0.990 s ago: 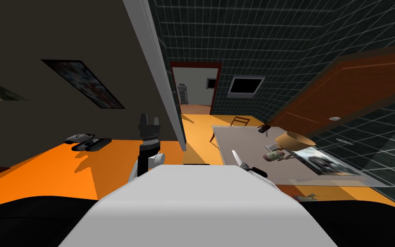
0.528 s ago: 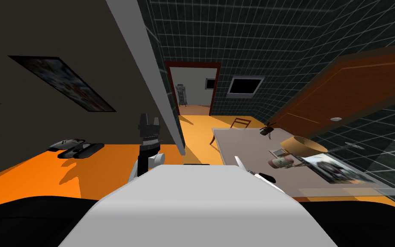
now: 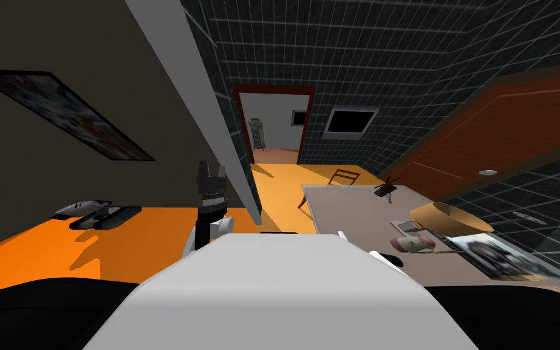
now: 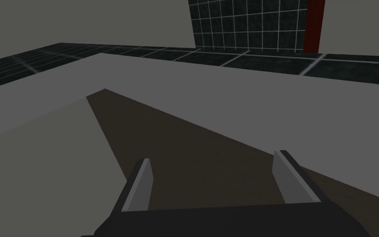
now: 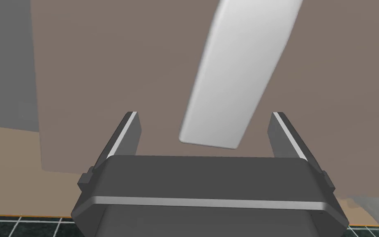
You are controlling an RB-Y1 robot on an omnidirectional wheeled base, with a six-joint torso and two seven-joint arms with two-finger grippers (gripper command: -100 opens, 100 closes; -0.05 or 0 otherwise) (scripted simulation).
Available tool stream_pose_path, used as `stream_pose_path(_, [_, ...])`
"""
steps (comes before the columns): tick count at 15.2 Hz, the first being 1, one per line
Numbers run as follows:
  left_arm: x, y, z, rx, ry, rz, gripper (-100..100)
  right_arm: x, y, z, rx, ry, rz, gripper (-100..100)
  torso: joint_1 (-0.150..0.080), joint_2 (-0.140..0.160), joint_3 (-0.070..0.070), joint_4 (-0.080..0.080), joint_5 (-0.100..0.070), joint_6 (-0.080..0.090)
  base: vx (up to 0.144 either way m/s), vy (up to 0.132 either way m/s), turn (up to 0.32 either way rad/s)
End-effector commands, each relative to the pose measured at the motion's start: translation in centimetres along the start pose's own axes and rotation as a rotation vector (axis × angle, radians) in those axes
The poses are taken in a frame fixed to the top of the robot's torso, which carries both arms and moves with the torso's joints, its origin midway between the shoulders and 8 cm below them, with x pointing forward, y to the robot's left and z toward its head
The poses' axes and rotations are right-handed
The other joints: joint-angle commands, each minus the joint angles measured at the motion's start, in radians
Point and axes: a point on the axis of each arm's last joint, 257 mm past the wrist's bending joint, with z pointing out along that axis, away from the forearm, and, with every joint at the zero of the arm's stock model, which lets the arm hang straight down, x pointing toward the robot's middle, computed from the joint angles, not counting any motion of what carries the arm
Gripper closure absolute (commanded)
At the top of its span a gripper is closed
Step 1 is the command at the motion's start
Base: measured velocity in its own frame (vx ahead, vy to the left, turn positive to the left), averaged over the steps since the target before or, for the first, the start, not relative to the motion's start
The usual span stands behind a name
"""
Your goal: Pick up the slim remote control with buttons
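Observation:
The slim remote is a plain white slab lying flat on a brownish-grey table; no buttons show on the face I see. My right gripper hangs over it, open, and the remote's near end lies between the two fingers without touching either. In the head view the table stands to the right of my chest. My left gripper is raised upright in front of my chest, away from the table. Its fingers stand open with nothing between them.
Further along the table are a tan shade-like bowl, a pinkish cylinder, a small grey box, a picture sheet and a small dark item. A chair stands beyond. A grey wall edge juts ahead.
The whole head view has shifted: I have moved forward, so the table's things slid right and nearer, and the wall picture and floor object slid left. Only my left arm keeps its pose.

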Motion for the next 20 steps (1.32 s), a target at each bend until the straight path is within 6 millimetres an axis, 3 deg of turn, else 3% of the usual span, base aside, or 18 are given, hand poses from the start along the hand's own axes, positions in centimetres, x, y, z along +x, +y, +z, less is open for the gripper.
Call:
stream_pose_path(1, [0.0,0.0,0.0,0.000,0.000,0.000,0,-2.5,-0.7,-0.2,0.045,-0.044,0.080,-100,0.000,0.000,0.000,0.000,0.000,0.000,0.179,-0.049,0.010])
stream_pose_path(6, [0.0,0.0,0.0,0.000,0.000,0.000,0,-4.9,-1.9,-0.4,0.100,-0.085,0.183,-100,-0.001,-0.002,-0.001,0.000,0.000,0.000,0.182,-0.043,0.010])
stream_pose_path(9, [0.0,0.0,0.0,0.000,0.000,0.000,0,-6.8,-3.9,-0.6,0.164,-0.118,0.289,-100,-0.003,-0.002,-0.001,0.000,0.000,0.000,0.176,-0.076,0.013])
stream_pose_path(11, [0.0,0.0,0.0,0.000,0.000,0.000,0,-7.1,-4.5,-0.5,0.178,-0.123,0.308,-100,-0.004,-0.001,0.000,0.000,-0.001,0.000,0.135,-0.076,0.014])
stream_pose_path(12, [0.0,0.0,0.0,0.000,0.000,0.000,0,-6.8,-3.9,-0.6,0.165,-0.118,0.290,-100,-0.003,0.001,0.000,0.000,-0.001,0.000,0.073,-0.034,0.007])
stream_pose_path(16, [0.0,0.0,0.0,0.000,0.000,0.000,0,-5.3,-6.3,1.2,0.160,-0.100,0.279,-100,-0.002,0.011,0.006,0.002,-0.001,0.001,-0.007,-0.057,-0.056])
stream_pose_path(17, [0.0,0.0,0.0,0.000,0.000,0.000,0,-5.8,-5.9,0.7,0.165,-0.105,0.282,-100,-0.002,0.013,0.007,0.003,-0.001,0.001,-0.020,-0.038,-0.020])
stream_pose_path(18, [0.0,0.0,0.0,0.000,0.000,0.000,0,-5.7,-5.9,0.9,0.163,-0.104,0.282,100,-0.001,0.013,0.007,0.003,0.000,0.000,-0.006,-0.014,0.002])
stream_pose_path(20, [0.0,0.0,0.0,0.000,0.000,0.000,0,-5.7,-6.0,0.9,0.163,-0.104,0.282,100,0.000,0.012,0.007,0.003,0.000,0.000,-0.001,-0.003,0.000])
